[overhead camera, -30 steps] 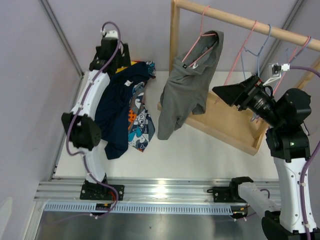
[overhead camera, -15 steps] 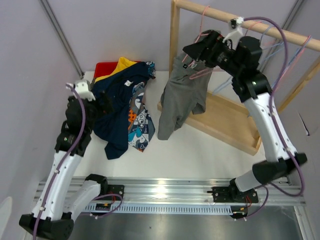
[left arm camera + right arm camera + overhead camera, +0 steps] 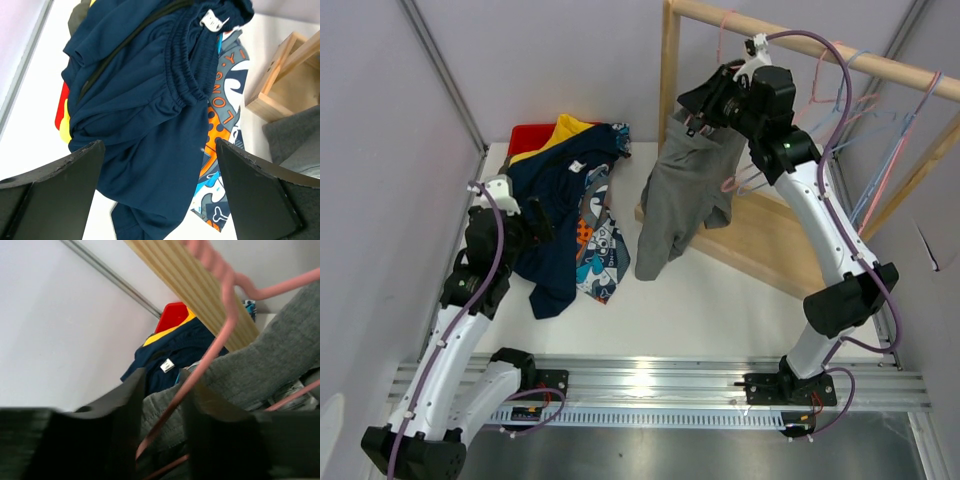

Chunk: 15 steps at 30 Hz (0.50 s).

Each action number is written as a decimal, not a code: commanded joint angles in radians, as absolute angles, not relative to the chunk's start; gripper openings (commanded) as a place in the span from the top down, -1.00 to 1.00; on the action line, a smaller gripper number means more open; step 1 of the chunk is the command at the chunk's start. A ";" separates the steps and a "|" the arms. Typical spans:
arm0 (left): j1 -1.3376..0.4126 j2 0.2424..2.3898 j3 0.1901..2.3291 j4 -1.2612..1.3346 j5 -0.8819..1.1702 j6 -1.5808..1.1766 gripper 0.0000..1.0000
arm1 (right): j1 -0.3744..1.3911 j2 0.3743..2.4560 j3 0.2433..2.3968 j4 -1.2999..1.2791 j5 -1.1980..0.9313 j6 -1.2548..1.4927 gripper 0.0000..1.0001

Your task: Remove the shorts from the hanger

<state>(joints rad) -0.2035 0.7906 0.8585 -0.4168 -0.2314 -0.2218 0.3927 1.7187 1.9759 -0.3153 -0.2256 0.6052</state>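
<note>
Grey shorts (image 3: 682, 190) hang from a pink hanger (image 3: 220, 335) on the wooden rail (image 3: 800, 42). My right gripper (image 3: 700, 104) is at their waistband. In the right wrist view its jaws (image 3: 165, 390) stand close together, with grey fabric (image 3: 270, 355) and the hanger wire between them. Navy shorts (image 3: 555, 205) lie in a pile on the table's left, over cartoon-print shorts (image 3: 598, 250) and yellow ones (image 3: 565, 127). My left gripper (image 3: 533, 215) hovers open above the navy shorts (image 3: 140, 100), its fingers (image 3: 50, 190) wide apart and empty.
The wooden rack's base frame (image 3: 775, 245) stands on the table's right half. Several bare pink and blue hangers (image 3: 880, 125) hang further right on the rail. A red item (image 3: 528, 136) lies under the pile. Grey walls close in left and behind.
My right arm swung from the rack's right end to the grey shorts' waistband, and its jaws closed there. The left arm drew back from the far corner to above the navy shorts.
</note>
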 commanded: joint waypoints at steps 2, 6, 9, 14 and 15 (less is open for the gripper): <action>-0.209 0.782 0.891 -0.376 -0.230 -0.241 -0.99 | 0.423 1.694 1.967 -0.233 -0.177 0.598 0.60; -0.209 0.784 0.893 -0.371 -0.219 -0.230 -0.99 | 0.440 1.648 1.957 -0.239 -0.161 0.595 1.00; -0.222 0.772 0.902 -0.345 -0.177 -0.209 -0.99 | 0.451 1.617 1.997 -0.251 -0.167 0.592 1.00; -0.451 0.813 1.057 -0.342 -0.242 -0.146 -0.99 | 0.463 1.585 2.126 -0.296 -0.204 0.620 1.00; -0.541 0.825 1.098 -0.334 -0.258 -0.118 -0.99 | 0.462 1.583 2.144 -0.301 -0.209 0.629 1.00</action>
